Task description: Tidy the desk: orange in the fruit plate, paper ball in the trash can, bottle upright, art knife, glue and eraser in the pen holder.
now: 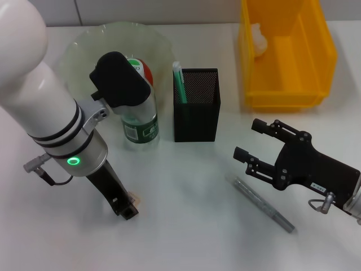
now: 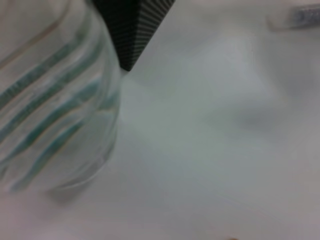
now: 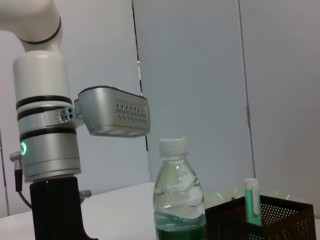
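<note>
The clear bottle (image 1: 141, 121) with a green label stands upright before the glass fruit plate (image 1: 79, 45); it also shows in the left wrist view (image 2: 50, 100) and the right wrist view (image 3: 177, 200). A reddish-orange round thing (image 1: 148, 70), likely the orange, peeks out in the plate behind it. The black mesh pen holder (image 1: 196, 104) holds the green glue stick (image 1: 179, 82). The grey art knife (image 1: 264, 204) lies on the table just below my open, empty right gripper (image 1: 247, 139). My left gripper (image 1: 127, 210) points down at the table beside a small pale eraser (image 1: 135, 197).
A yellow bin (image 1: 316, 56) stands at the back right with a white paper ball (image 1: 258, 39) inside. My left arm's forearm (image 1: 62, 118) leans over the plate and bottle. The pen holder's corner (image 2: 132, 25) is close to the bottle.
</note>
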Tool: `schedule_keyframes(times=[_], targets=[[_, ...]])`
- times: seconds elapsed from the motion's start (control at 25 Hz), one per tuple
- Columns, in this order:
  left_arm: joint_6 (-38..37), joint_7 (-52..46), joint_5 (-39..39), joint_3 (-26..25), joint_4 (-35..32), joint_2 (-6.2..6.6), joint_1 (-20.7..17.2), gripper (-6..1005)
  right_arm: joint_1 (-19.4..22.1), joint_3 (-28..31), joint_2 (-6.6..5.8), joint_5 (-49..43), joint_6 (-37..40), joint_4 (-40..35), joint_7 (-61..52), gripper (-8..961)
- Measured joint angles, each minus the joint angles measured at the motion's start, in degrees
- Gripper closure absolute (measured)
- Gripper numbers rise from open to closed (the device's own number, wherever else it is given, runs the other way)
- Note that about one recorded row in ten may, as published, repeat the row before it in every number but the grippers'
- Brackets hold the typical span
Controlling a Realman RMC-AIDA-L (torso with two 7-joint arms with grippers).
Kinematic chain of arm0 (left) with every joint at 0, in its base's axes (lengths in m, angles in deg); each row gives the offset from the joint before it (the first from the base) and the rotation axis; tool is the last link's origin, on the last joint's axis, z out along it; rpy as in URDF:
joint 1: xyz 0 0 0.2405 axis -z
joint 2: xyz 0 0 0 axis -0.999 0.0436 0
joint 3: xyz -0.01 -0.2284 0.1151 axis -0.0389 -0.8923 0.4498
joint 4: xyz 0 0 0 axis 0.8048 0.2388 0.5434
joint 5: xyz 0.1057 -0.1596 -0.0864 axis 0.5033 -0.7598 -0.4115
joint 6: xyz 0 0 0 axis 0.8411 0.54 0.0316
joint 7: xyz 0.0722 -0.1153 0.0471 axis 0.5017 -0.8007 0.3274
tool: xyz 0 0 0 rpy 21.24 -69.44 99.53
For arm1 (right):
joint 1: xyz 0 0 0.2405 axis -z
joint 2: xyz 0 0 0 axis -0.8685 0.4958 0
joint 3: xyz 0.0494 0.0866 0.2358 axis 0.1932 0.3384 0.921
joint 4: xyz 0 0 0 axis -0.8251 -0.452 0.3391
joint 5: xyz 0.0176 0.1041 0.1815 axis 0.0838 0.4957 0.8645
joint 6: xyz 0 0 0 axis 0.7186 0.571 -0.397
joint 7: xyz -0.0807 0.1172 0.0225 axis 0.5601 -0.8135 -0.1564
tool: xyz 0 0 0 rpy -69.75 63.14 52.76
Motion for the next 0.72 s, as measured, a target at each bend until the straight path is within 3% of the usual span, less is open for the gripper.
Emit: schedule_keyframes(times=[0.44,0.6,0.72], targets=[[-0.03,1.09,-0.92,0.01,-0.71,-0.01,-0.02,687,0.01,0.47,-0.09,0.0,0.0,0.0,0.0,224],[-0.04,2.83,-3.33,-1.11,-2.31,0.06,-0.36,690,0.31,2.71,-0.1,0.0,0.4,0.13,0.0,224],[-0.1,6.24,-8.4,-4.76,-4.1,0.27,-0.87,697,0.65,4.24,-0.22,0.0,0.59,0.33,-0.14,224]])
